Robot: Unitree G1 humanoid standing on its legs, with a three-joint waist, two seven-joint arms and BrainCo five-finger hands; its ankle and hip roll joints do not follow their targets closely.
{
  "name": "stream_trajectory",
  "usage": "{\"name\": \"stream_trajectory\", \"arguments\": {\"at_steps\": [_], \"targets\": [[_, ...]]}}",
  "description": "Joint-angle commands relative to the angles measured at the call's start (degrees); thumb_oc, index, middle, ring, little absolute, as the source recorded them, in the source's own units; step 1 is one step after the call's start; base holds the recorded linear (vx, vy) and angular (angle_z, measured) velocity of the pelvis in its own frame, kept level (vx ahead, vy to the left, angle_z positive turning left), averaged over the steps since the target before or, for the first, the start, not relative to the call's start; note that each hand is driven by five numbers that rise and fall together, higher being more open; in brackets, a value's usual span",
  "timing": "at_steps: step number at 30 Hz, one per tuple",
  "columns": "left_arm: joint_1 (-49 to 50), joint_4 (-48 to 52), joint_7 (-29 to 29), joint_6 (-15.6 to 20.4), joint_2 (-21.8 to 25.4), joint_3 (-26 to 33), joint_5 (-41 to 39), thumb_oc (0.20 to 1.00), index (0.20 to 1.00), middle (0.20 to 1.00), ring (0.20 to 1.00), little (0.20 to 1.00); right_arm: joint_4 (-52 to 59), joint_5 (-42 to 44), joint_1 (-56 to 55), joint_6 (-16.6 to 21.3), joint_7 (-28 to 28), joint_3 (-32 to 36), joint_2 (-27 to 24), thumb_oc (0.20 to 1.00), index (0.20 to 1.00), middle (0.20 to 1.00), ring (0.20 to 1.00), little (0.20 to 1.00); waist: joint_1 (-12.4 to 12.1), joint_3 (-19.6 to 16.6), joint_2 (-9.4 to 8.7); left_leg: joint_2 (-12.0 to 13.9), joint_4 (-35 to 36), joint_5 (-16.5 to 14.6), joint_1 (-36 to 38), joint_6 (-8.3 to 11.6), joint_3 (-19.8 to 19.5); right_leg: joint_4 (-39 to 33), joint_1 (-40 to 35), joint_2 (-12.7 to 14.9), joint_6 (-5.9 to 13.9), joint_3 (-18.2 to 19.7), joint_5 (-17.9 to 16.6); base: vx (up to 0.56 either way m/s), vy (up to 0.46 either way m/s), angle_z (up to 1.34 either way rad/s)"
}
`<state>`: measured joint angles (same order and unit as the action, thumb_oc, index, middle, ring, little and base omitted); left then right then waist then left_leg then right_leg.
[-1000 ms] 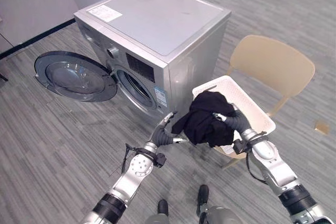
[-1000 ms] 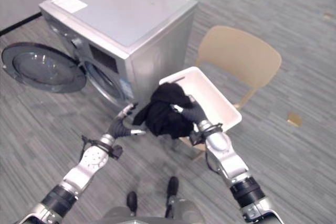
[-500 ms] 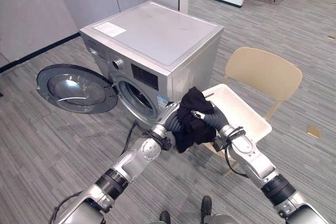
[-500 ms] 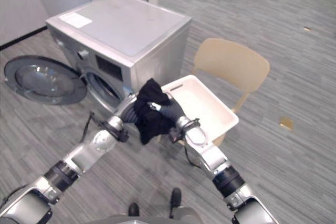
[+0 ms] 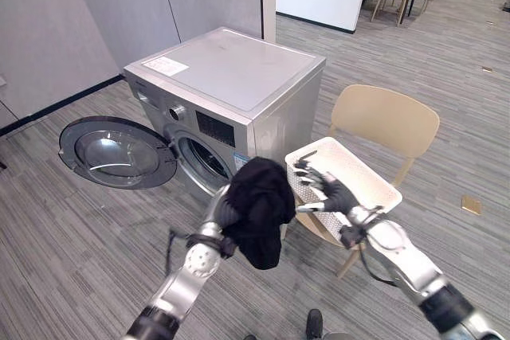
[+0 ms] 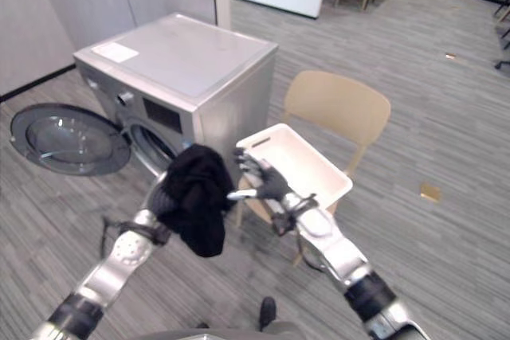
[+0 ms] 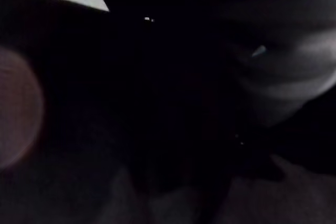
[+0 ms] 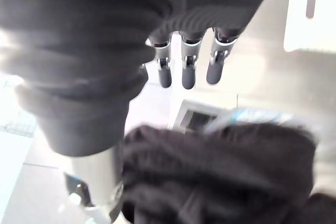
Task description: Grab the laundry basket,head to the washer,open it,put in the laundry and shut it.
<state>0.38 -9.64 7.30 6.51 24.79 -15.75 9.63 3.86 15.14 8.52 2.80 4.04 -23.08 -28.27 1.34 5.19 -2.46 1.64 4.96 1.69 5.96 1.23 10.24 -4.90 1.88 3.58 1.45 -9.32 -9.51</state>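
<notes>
A black garment (image 5: 259,209) hangs bunched over the left hand (image 5: 229,211), its long axis running straight down, the loose end pointing at the floor. The cloth covers that hand's fingers, so I cannot tell how they are set. It hangs just in front of the washer (image 5: 231,101), near the right side of the round opening (image 5: 201,162), whose door (image 5: 118,151) is swung wide to the left. The right hand (image 5: 325,191) hovers just right of the garment with fingers spread and holds nothing, over the near-left side of the white laundry basket (image 5: 358,185). The basket sits on a tan chair (image 5: 385,121) right of the washer, its long axis running from far-left to near-right.
</notes>
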Motion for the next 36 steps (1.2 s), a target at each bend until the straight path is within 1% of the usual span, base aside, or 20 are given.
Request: {"name": "stream_trajectory", "arguments": {"at_steps": [1,2,3,4,5,11,15,17,19,21,22,23,24,26,29,31,33,34,35,36], "targets": [[-1.05,-1.88,0.56,3.41,-1.01,4.67,-8.37,0.2,0.2,0.2,0.2,0.2,2.44,-5.85,-2.98,4.43,-0.21,5.86,-1.13,1.0,1.0,1.0,1.0,1.0,-0.9,-1.63,-0.34,0.42,0.04,-2.37,-1.45,1.2,-2.18,0.03,-6.01,0.8,5.31,-1.55,8.82,-0.01,-0.056,0.0],[0.93,-2.86,0.07,3.4,-1.13,6.53,-9.86,0.2,0.2,0.2,0.2,0.2,2.09,-6.26,-5.3,4.37,0.11,7.7,-1.49,1.0,1.0,1.0,1.0,1.0,-0.82,-1.58,-0.24,0.43,0.04,-2.29,-1.43,1.23,-2.18,0.03,-6.1,0.72,5.26,-1.56,8.88,0.01,-0.067,0.0],[4.92,-5.41,-0.84,3.05,-0.99,10.48,-11.57,0.2,0.2,0.2,0.2,0.2,0.68,-7.33,-10.18,4.4,0.7,11.64,-1.91,1.0,1.0,1.0,1.0,1.0,-0.68,-1.41,-0.02,0.48,0.04,-2.24,-1.26,1.28,-2.24,0.03,-6.25,0.6,5.15,-1.51,9.06,0.0,-0.052,-0.02],[4.94,-5.4,-0.84,3.04,-0.99,10.48,-11.57,0.2,0.2,0.2,0.2,0.2,0.69,-7.33,-10.2,4.39,0.7,11.64,-1.91,1.0,1.0,1.0,1.0,1.0,-0.69,-1.42,-0.02,0.48,0.04,-2.24,-1.26,1.28,-2.24,0.03,-6.25,0.6,5.15,-1.51,9.06,0.01,-0.066,-0.04],[8.27,-8.16,-1.97,2.61,-1.03,13.98,-12.02,0.2,0.2,0.2,0.2,0.2,-1.92,-9.16,-13.96,4.47,0.93,14.86,-2.06,1.0,1.0,1.0,1.0,1.0,-0.59,-1.09,0.26,0.53,0.04,-2.08,-1.18,1.3,-2.32,0.05,-6.29,0.5,5.04,-1.63,9.22,0.01,-0.033,-0.05],[14.52,-13.43,-4.17,1.47,-4.33,20.08,-18.34,0.2,0.2,0.2,0.2,0.2,-11.14,-15.45,-19.57,3.49,-0.46,19.98,-0.83,1.0,1.0,1.0,1.0,1.0,-0.99,0.28,0.66,0.64,-0.07,-1.53,-1.54,1.23,-3.29,0.16,-6.22,0.18,4.58,-2.05,9.8,-0.01,-0.041,0.0],[13.36,-18.51,-4.18,0.59,-5.71,20.39,-20.5,0.2,0.2,0.2,0.2,0.2,-20.21,-18.58,-17.59,3.3,-3.69,19.34,1.19,1.0,1.0,1.0,1.0,1.0,-2.02,3.65,0.24,0.52,-3.48,-1.06,-5.98,1.42,-4.66,0.5,-4.72,0.42,4.09,-3.63,9.82,-0.13,-0.05,0.21],[12.49,-18.92,-3.92,0.41,-5.53,19.93,-20.42,0.2,0.2,0.2,0.2,0.2,-20.9,-18.53,-16.73,3.31,-4.53,19.13,1.5,1.0,1.0,1.0,1.0,1.0,-2.34,4.69,0.01,0.52,-5.3,-0.97,-8.1,1.62,-5.0,0.81,-3.94,0.76,3.99,-4.65,9.77,-0.14,-0.024,0.34],[9.72,-19.89,-3.27,0.46,-5.4,17.83,-20.6,0.2,0.2,0.2,0.2,0.2,-23.44,-18.53,-14.4,2.87,-5.67,17.15,1.99,1.0,1.0,1.0,1.0,1.0,-3.32,6.4,-0.38,0.57,-7.55,-0.42,-12.25,2.02,-4.63,1.7,-2.24,1.89,3.88,-8.18,9.75,-0.15,-0.026,0.86],[8.06,-19.59,-2.99,0.47,-5.05,16.05,-20.06,0.2,0.2,0.2,0.2,0.2,-24.59,-18.85,-13.81,2.52,-6.56,16.13,2.07,1.0,1.0,1.0,1.0,1.0,-3.35,6.57,-0.43,1.42,-8.59,-0.68,-13.78,1.83,-0.91,2.28,-1.83,2.87,3.9,-11.92,10.3,-0.07,0.001,1.11],[8.06,-19.59,-2.99,0.47,-5.05,16.05,-20.06,0.2,0.2,0.2,0.2,0.2,-24.59,-18.85,-13.81,2.52,-6.56,16.13,2.07,1.0,1.0,1.0,1.0,1.0,-3.34,6.55,-0.43,1.42,-8.61,-0.69,-13.8,1.83,-0.92,2.28,-1.81,2.87,3.9,-11.93,10.3,0.05,0.016,0.77],[7.5,-19.31,-2.92,0.45,-4.91,15.27,-19.97,0.2,0.2,0.2,0.2,0.2,-24.98,-18.99,-13.68,2.16,-7.03,15.8,1.98,1.0,1.0,1.0,1.0,1.0,-3.06,6.41,-0.42,2.32,-9.17,-2.06,-13.51,2.05,2.12,2.39,-2.48,3.23,4.24,-13.36,11.39,0.06,0.048,0.8],[6.84,-18.72,-3.16,0.28,-4.46,14.43,-19.58,0.2,0.2,0.2,0.2,0.2,-26.04,-19.36,-13.29,1.78,-7.4,15.22,2.12,1.0,1.0,1.0,1.0,1.0,-2.33,6.36,-0.53,3.76,-10.2,-2.51,-13.84,1.73,8.91,2.56,-2.82,4.23,4.28,-16.66,11.49,0.07,0.083,0.86],[6.34,-18.33,-3.67,0.08,-3.95,14.13,-19.3,0.2,0.2,0.2,0.2,0.2,-26.82,-19.71,-12.87,1.72,-7.61,14.85,2.49,1.0,1.0,1.0,1.0,1.0,-1.38,6.02,-0.67,5.23,-10.22,-3.34,-12.87,1.53,14.66,3.2,-3.2,5.22,4.55,-20.11,11.51,0.02,0.118,1.72],[6.73,-18.38,-3.92,-0.11,-3.6,13.87,-18.58,0.2,0.2,0.2,0.2,0.2,-27.06,-20.08,-12.21,1.1,-7.46,13.69,3.08,1.0,1.0,1.0,1.0,1.0,-1.77,6.02,-1.17,4.78,-11.95,-4.12,-13.55,0.82,14.05,4.11,-4.71,6.11,4.79,-21.26,11.55,0.15,0.166,0.84],[7.06,-18.51,-4.08,-0.3,-3.21,14.37,-17.64,0.2,0.2,0.2,0.2,0.2,-28.0,-20.52,-11.52,0.89,-7.2,12.89,4.11,1.0,1.0,1.0,1.0,1.0,-2.32,5.69,-2.0,4.15,-12.12,-5.28,-13.33,0.0,13.98,5.4,-5.57,6.89,5.32,-21.37,12.07,0.21,0.244,0.53],[7.11,-17.84,-4.22,-0.59,-2.45,14.49,-17.07,0.2,0.2,0.2,0.2,0.2,-27.66,-20.05,-11.19,1.0,-6.83,12.27,5.58,1.0,1.0,1.0,1.0,1.0,-2.94,5.74,-2.71,2.79,-11.6,-6.4,-12.54,-1.26,12.79,10.07,-5.23,8.16,5.6,-20.76,12.63,0.22,0.212,0.36],[6.82,-17.8,-4.16,-0.7,-1.96,14.52,-16.9,0.2,0.2,0.2,0.2,0.2,-27.47,-19.77,-11.06,1.04,-6.69,12.15,6.05,1.0,1.0,1.0,1.0,1.0,-2.89,6.05,-3.01,2.17,-11.44,-6.92,-12.13,-1.82,12.18,13.28,-4.07,8.86,5.86,-19.56,12.34,0.23,0.183,0.19],[6.01,-17.64,-3.75,-0.59,-1.24,14.2,-16.57,0.2,0.2,0.2,0.2,0.2,-27.48,-19.54,-10.37,1.24,-6.85,11.62,6.31,1.0,1.0,1.0,1.0,1.0,-2.64,6.47,-3.22,1.4,-11.22,-7.51,-11.72,-2.37,11.36,16.35,-2.1,8.78,6.36,-16.93,12.39,0.22,0.176,0.33],[5.58,-17.4,-3.57,-0.53,-1.0,13.83,-16.67,0.2,0.2,0.2,0.2,0.2,-27.37,-19.5,-10.09,1.16,-6.73,11.4,6.51,1.0,1.0,1.0,1.0,1.0,-1.95,6.87,-3.16,0.82,-10.7,-7.84,-10.98,-2.76,10.16,18.64,0.2,7.43,6.19,-13.15,12.58,0.15,0.123,0.41]]}}
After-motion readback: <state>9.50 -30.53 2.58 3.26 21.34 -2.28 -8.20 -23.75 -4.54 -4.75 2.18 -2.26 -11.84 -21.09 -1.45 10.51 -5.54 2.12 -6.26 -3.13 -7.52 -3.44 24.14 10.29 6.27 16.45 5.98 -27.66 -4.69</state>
